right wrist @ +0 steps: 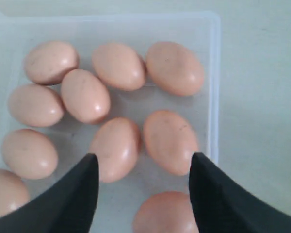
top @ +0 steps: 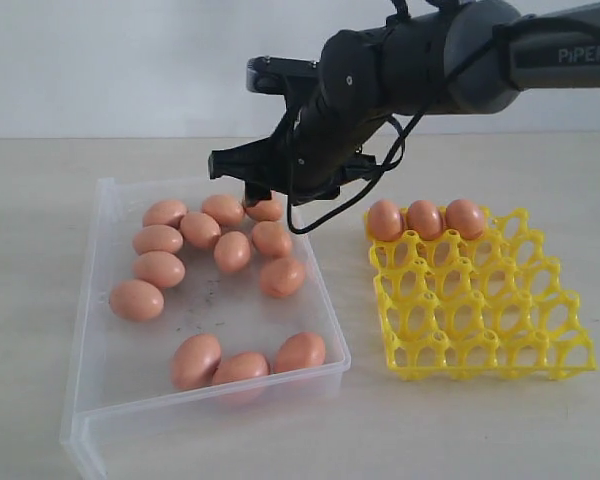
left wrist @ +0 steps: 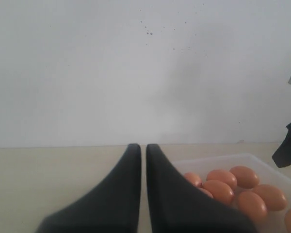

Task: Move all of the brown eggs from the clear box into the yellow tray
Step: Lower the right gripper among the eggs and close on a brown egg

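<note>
Right wrist view: right gripper [right wrist: 143, 194] is spread wide, with nothing held between its dark fingers [right wrist: 82, 199].
Under the gripper: two brown eggs [right wrist: 115, 148] lie side by side in the gap between the fingers; a third shows partly at the picture's edge. The tips touch no egg.
Right arm: the black right arm [top: 410, 60] reaches in from the right and across the middle, with its gripper over the far right part of the clear box [top: 210, 395].
Box: it sits on the left of the pale table [top: 40, 250]. Low clear walls, dark scuffs on the floor.
Eggs in box: thirteen. Ten are clustered in the far half, several touching. Three lie in a row against the near wall.
Tray: the yellow tray [top: 477, 372] stands on the right, just beside the box and apart from it.
Eggs in tray: three, upright in the far row, filling its three left cups. All other cups hold nothing.
Left wrist view: left gripper [left wrist: 143, 145] has its fingers closed to a thin slit and grips nothing. It looks towards a white wall [left wrist: 87, 73], with the box and several eggs off to one side.
</note>
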Controlling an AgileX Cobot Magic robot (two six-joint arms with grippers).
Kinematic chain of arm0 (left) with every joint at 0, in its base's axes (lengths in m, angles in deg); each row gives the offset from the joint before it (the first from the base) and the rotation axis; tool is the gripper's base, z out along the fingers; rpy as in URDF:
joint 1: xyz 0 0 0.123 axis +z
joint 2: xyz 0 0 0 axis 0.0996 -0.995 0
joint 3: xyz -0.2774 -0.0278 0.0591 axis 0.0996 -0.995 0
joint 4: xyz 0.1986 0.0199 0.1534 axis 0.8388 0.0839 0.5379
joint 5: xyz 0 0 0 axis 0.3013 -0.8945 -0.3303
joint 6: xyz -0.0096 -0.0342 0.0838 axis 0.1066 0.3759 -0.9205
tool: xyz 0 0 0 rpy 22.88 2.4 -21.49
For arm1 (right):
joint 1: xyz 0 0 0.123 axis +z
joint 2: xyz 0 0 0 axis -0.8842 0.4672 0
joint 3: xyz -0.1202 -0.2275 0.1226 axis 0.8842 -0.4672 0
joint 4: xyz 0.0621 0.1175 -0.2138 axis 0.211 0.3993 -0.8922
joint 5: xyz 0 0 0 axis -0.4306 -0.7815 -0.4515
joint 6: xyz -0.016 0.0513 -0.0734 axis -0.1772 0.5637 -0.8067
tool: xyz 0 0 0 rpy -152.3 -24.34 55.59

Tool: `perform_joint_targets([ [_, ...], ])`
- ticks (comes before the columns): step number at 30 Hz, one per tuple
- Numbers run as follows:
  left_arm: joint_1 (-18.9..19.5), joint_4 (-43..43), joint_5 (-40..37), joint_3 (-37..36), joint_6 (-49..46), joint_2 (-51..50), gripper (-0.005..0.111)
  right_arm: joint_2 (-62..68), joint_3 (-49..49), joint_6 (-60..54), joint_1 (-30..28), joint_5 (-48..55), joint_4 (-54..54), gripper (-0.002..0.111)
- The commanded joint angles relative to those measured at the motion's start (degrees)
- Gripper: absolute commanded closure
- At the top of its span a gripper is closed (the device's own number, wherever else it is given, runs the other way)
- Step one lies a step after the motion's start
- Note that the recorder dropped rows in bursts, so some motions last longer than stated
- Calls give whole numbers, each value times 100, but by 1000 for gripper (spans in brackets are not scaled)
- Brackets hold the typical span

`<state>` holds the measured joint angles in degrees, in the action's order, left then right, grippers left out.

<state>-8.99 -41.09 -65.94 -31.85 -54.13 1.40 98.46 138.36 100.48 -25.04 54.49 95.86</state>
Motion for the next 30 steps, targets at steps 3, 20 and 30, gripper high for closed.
perform_joint_targets([
  [3, -16, -26, 90, 13, -26, -23, 103, 26, 32, -60, 214, 599, 312, 58],
  [20, -16, -26, 90, 13, -26, -23, 103, 49, 8, 148, 217, 1550, 455, 58],
  [30, -16, -26, 90, 13, -26, -23, 103, 391, 8, 537, 203, 1738, 290, 58],
])
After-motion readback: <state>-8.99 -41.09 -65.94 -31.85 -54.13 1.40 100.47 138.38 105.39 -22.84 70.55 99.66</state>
